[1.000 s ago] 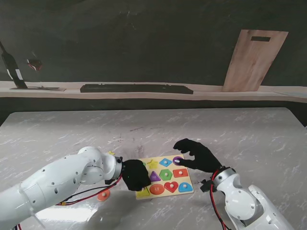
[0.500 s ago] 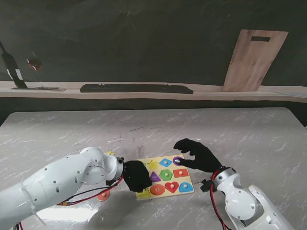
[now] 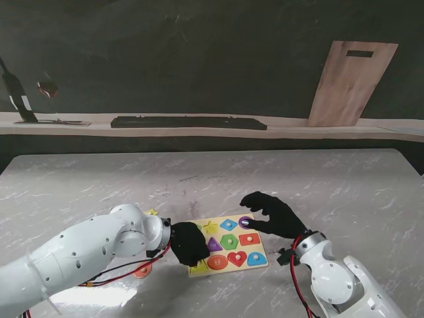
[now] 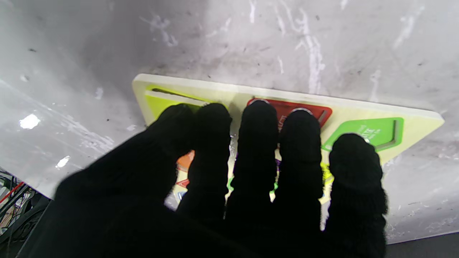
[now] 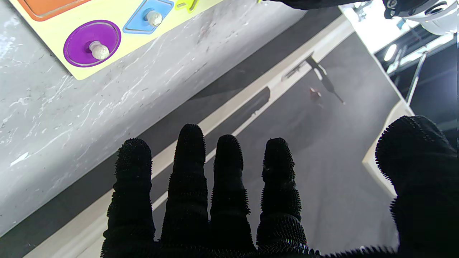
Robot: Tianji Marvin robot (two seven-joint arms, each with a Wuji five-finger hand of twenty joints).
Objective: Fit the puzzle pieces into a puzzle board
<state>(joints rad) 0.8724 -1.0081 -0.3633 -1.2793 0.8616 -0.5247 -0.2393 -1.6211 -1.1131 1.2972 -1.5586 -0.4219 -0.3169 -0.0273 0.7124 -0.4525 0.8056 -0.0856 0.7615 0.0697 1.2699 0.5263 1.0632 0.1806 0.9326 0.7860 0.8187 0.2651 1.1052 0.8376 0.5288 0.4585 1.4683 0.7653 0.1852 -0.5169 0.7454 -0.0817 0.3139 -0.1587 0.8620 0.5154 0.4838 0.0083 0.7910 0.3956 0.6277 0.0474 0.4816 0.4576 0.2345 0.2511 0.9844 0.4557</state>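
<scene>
- Two robot hands flank the puzzle board (image 3: pixel 227 244), which lies flat on the desk (image 3: pixel 331 185) near me.
- Left robot hand (image 3: pixel 187 242): palm down over the board's left edge, fingers (image 4: pixel 258 143) together; whether it holds a piece, I cannot tell.
- Right robot hand (image 3: pixel 273 214): fingers spread, empty, beside the purple circle piece (image 3: pixel 245 222).
- Orange piece (image 3: pixel 142 270): on the desk, left of the board.

No readable text, labels, brands or numbers anywhere. Faint pale marks on green puzzle piece (image 4: pixel 369 132) in yellow wooden puzzle board (image 4: pixel 358 109), right of centre in left wrist view: too blurred to read. Coloured shape pieces in stand view: no lettering visible.
</scene>
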